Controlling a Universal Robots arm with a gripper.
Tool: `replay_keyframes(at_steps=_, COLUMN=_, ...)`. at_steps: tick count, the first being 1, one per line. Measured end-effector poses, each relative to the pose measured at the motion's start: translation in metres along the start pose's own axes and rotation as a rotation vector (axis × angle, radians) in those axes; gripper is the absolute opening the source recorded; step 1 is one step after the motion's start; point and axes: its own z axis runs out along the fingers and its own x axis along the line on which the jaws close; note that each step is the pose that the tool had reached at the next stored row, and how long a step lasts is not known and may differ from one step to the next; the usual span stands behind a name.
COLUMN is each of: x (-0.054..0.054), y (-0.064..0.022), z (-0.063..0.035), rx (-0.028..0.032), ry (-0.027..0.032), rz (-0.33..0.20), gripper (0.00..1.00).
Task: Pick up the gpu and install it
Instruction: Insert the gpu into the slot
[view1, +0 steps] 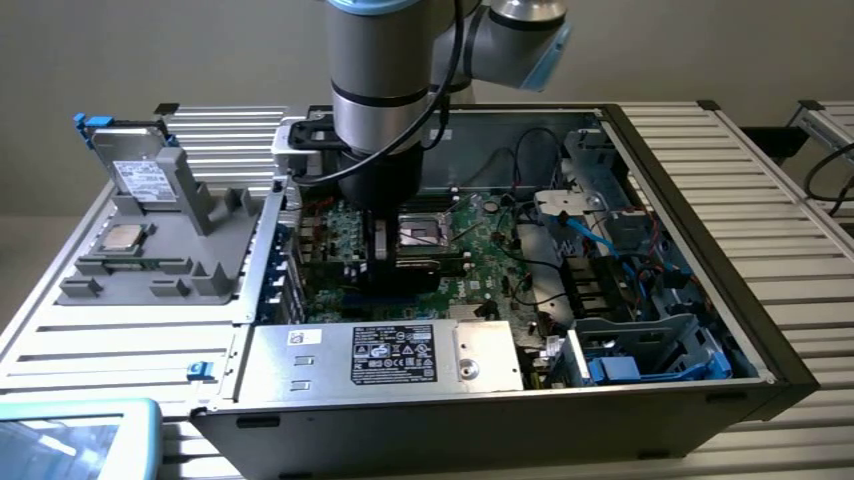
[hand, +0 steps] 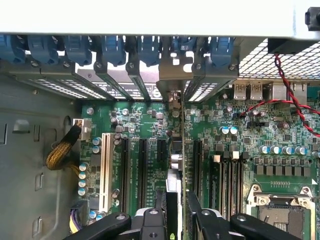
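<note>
On the exterior view's left, a grey fixture (view1: 174, 215) stands on the slatted counter (view1: 80, 340), with a square silver chip (view1: 123, 237) lying on it. Just beside it sits the open computer case (view1: 667, 400), a labelled silver power supply (view1: 400, 355) along its near edge. The arm reaches straight down into the case, its claw (view1: 396, 250) low over the green motherboard (view1: 494, 255), beside the processor socket (view1: 427, 232). In the wrist view the claw (hand: 176, 202) is clamped on the gpu (hand: 173, 187). The card stands edge-on between the black fingers (hand: 152, 220), upright among the black expansion slots (hand: 142, 165), its bracket end towards the rear wall under blue latches (hand: 112, 47). On the exterior view's right sits a blue drive cage (view1: 641, 350).
</note>
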Motion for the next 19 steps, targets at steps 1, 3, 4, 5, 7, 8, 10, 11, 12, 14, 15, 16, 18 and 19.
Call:
replay_keyframes(at_steps=1, x=-0.0001, y=0.0000, z=0.0000, rx=0.0000, ry=0.0050, rz=0.001, gripper=0.27)
replay_keyframes(at_steps=3, x=-0.0001, y=-0.0001, z=0.0001, rx=-0.0001, ry=0.0111, rz=0.001, gripper=0.27)
replay_keyframes(at_steps=4, x=-0.0001, y=-0.0001, z=0.0000, rx=-0.0001, ry=0.0117, rz=0.001, gripper=0.27)
replay_keyframes(at_steps=5, x=-0.0004, y=0.0000, z=0.0000, rx=-0.0001, ry=0.0125, rz=0.001, gripper=0.27)
replay_keyframes(at_steps=7, x=-0.0012, y=0.0000, z=-0.0001, rx=-0.0003, ry=0.0136, rz=0.002, gripper=0.27)
replay_keyframes(at_steps=8, x=-0.0019, y=0.0000, z=-0.0001, rx=-0.0003, ry=0.0137, rz=0.002, gripper=0.27)
replay_keyframes(at_steps=10, x=-0.0028, y=-0.0001, z=-0.0001, rx=-0.0003, ry=0.0135, rz=0.005, gripper=0.27)
replay_keyframes(at_steps=11, x=-0.0029, y=-0.0001, z=-0.0001, rx=-0.0003, ry=0.0132, rz=0.005, gripper=0.27)
replay_keyframes(at_steps=12, x=-0.0030, y=-0.0001, z=0.0000, rx=-0.0002, ry=0.0131, rz=0.005, gripper=0.27)
replay_keyframes(at_steps=14, x=-0.0033, y=0.0000, z=-0.0011, rx=-0.0004, ry=0.0136, rz=0.006, gripper=0.27)
replay_keyframes(at_steps=15, x=-0.0036, y=0.0000, z=-0.0015, rx=-0.0003, ry=0.0134, rz=0.006, gripper=0.27)
replay_keyframes(at_steps=16, x=-0.0039, y=0.0001, z=-0.0020, rx=-0.0003, ry=0.0133, rz=0.006, gripper=0.27)
replay_keyframes(at_steps=18, x=-0.0043, y=0.0001, z=-0.0022, rx=-0.0003, ry=0.0132, rz=0.006, gripper=0.27)
replay_keyframes(at_steps=19, x=-0.0044, y=0.0001, z=-0.0022, rx=-0.0002, ry=0.0131, rz=0.006, gripper=0.27)
